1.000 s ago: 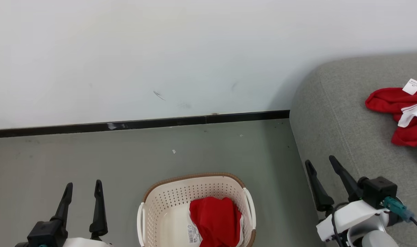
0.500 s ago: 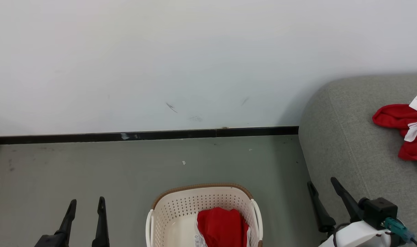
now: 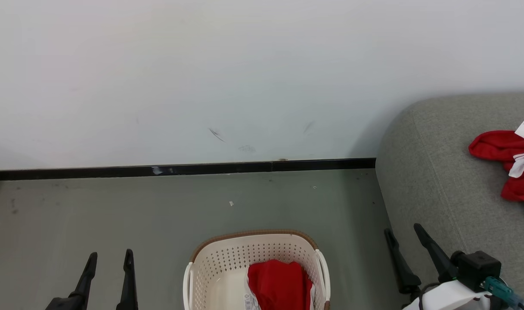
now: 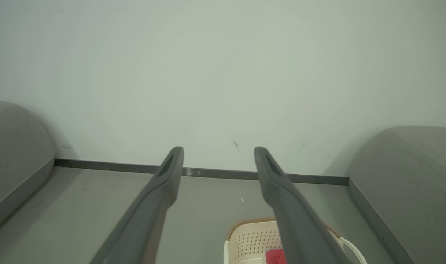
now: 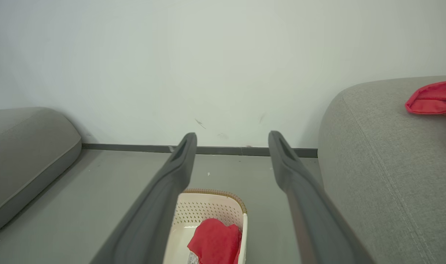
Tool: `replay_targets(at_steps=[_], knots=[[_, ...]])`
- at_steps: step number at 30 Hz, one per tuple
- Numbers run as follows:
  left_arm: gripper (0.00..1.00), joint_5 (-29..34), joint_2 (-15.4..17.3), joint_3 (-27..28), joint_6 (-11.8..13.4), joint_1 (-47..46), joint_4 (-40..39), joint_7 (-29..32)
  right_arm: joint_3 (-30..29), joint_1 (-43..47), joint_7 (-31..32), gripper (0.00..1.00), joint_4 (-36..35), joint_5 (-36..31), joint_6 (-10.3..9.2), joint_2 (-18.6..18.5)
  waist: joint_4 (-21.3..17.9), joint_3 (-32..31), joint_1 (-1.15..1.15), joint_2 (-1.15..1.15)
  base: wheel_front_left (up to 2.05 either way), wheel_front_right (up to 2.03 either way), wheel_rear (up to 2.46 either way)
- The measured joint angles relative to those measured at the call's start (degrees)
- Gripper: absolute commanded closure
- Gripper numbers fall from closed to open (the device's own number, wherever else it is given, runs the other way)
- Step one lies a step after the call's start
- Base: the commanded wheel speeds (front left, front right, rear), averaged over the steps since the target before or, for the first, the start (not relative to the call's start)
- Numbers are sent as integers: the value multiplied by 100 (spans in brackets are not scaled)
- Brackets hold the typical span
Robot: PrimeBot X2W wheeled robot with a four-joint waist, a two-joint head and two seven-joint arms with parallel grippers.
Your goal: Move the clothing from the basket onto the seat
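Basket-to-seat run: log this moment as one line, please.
left gripper: open, empty | right gripper: open, empty | basket: red garment inside | seat: another red garment lying on it | stage: pick not yet begun

Down at the bottom left, the left gripper (image 3: 110, 258), two long dark fingers, points straight up, fingers parted with nothing between them. Over at lower right, the right gripper (image 3: 402, 230) tilts up and to the left (also spread, also empty), its white wrist housing (image 3: 447, 299) and black camera block (image 3: 479, 265) trailing behind.
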Motion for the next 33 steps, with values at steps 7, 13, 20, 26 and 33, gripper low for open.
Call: replay_targets(at_steps=[7,13,20,26,33], knots=[[0,5,2,-7,-20,0,-32,0,20,102,0,0,-105,91,0,0,-12,35,0,0,0,0,0],[0,113,185,-178,-125,-18,-10,79,93,106,0,0,-260,91,0,0,-28,117,0,0,0,0,0],[0,365,285,-598,-335,-373,162,388,-77,105,0,0,-485,36,0,3,-63,292,0,0,0,0,0],[0,465,258,-918,-532,-700,299,542,-313,107,19,0,-617,-70,0,8,-97,465,0,0,0,0,0],[0,709,166,-1246,-680,-1050,651,743,-643,121,40,0,-922,-154,0,12,-151,721,0,0,0,0,0]])
